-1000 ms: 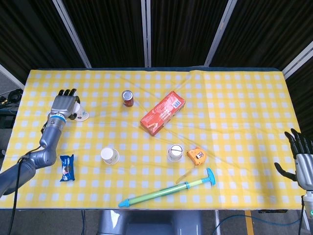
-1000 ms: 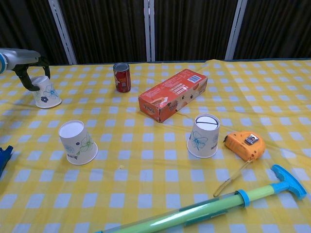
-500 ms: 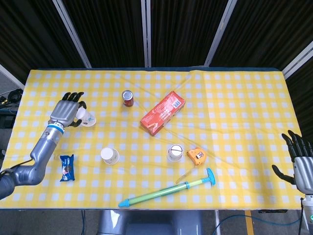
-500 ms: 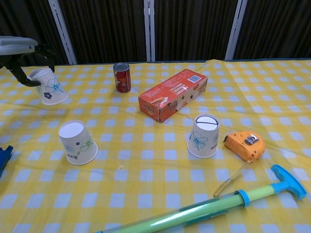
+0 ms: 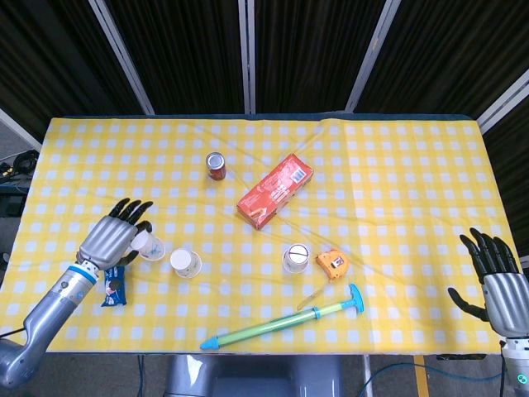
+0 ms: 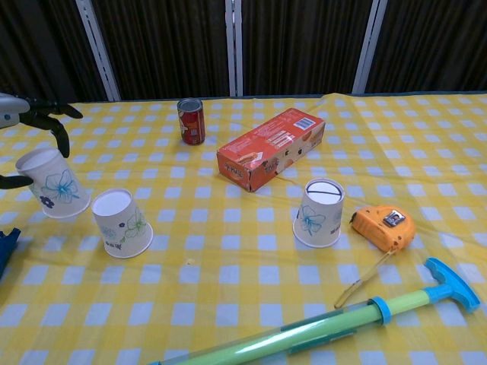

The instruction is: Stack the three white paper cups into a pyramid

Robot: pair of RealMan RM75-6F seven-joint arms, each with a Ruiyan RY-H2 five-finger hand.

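My left hand [image 5: 114, 233] [image 6: 23, 125] holds an upside-down white paper cup [image 5: 150, 246] [image 6: 52, 183] with a blue flower print, tilted, just left of a second inverted cup [image 5: 186, 263] [image 6: 120, 223] that stands on the yellow checked cloth. The two cups are close; I cannot tell if they touch. A third inverted cup [image 5: 295, 258] [image 6: 319, 212] stands mid-table beside the orange tape measure [image 5: 334, 265] [image 6: 383, 226]. At the table's right front edge my right hand [image 5: 496, 279] hovers with fingers spread and nothing in it.
A red can [image 5: 216, 166] [image 6: 191, 121] and an orange-red box [image 5: 275, 191] [image 6: 271, 148] lie behind the cups. A green and blue pump toy [image 5: 285, 322] [image 6: 327, 325] lies along the front edge. A blue snack packet [image 5: 112, 285] sits under my left forearm.
My left hand has carried its cup from the far left back of the table forward and right, up beside the second cup. My right hand has crept slightly to the left.
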